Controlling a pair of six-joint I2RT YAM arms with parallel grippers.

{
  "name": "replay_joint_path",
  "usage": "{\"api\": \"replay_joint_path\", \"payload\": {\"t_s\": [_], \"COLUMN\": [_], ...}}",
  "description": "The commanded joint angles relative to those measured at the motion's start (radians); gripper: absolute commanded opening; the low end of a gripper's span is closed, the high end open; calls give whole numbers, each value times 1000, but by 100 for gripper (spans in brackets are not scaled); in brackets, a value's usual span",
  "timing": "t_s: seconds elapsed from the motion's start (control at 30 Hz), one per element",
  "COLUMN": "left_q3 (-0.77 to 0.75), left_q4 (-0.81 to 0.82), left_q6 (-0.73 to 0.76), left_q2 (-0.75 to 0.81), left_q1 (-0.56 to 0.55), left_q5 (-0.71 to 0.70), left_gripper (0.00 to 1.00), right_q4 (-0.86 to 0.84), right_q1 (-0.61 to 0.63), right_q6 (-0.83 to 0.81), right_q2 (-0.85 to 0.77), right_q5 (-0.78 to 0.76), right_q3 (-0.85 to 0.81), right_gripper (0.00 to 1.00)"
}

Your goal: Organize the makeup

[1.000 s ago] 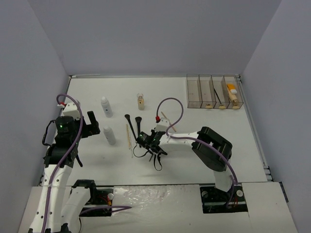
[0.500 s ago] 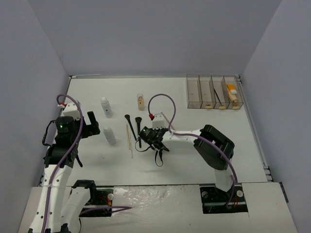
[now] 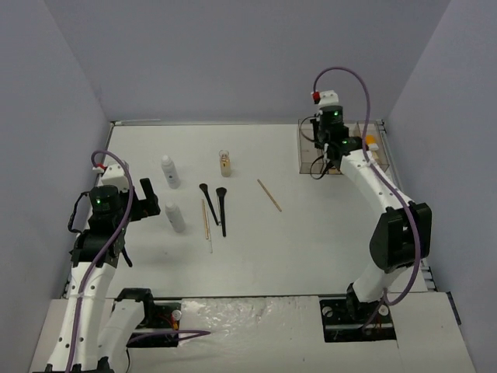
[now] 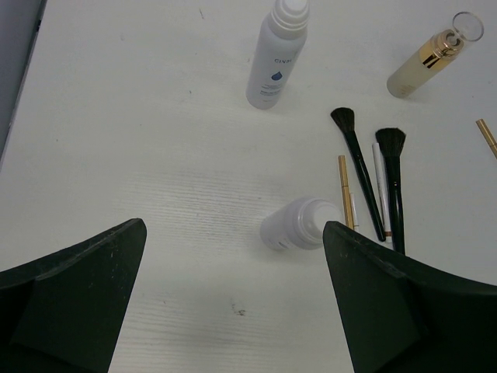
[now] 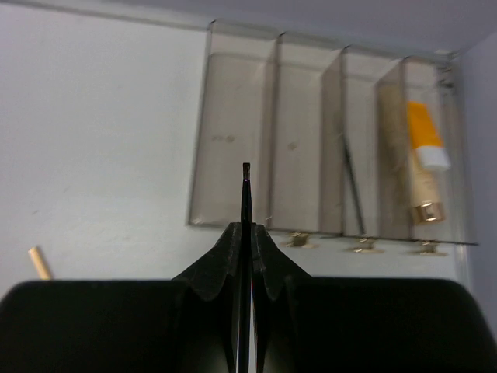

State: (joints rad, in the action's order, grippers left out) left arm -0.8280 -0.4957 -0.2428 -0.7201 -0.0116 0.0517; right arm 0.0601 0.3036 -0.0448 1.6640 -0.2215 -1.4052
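A: Makeup report: what's in your right gripper [image 5: 246,229]?
B: You've got it pinched tight on a thin black pencil [image 5: 245,194], tip aimed at the leftmost compartment of the clear box [image 5: 233,116].
A: And your left gripper [image 4: 233,233]?
B: Spread wide, holding nothing, above a white bottle [image 4: 299,224]. Two black brushes [image 4: 394,186] lie beside it; the orange tube [image 5: 423,132] sits in the box's rightmost compartment.

Right arm [image 3: 365,175]: stretched to the box [image 3: 307,144], jaws pinched on a pencil [image 5: 245,233].
Left arm [image 3: 99,225]: well left of box, jaws spread.
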Motion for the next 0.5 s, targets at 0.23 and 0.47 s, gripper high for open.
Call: {"api": "replay_joint_path", "payload": {"t_s": [0.23, 0.47], "left_q3": [-50, -57], "left_q4": [46, 38], "left_q6": [0, 2], "left_q2": [-9, -37], "left_q1": [36, 43], "left_q5": [5, 14], "left_gripper": [97, 97], "right_q4": [-142, -220], "right_q1": [-293, -375], "right_q6": [-262, -270], "right_q2": [318, 472], "right_q5": [185, 190], "right_q3": [-371, -418], "right_gripper": [0, 0]}}
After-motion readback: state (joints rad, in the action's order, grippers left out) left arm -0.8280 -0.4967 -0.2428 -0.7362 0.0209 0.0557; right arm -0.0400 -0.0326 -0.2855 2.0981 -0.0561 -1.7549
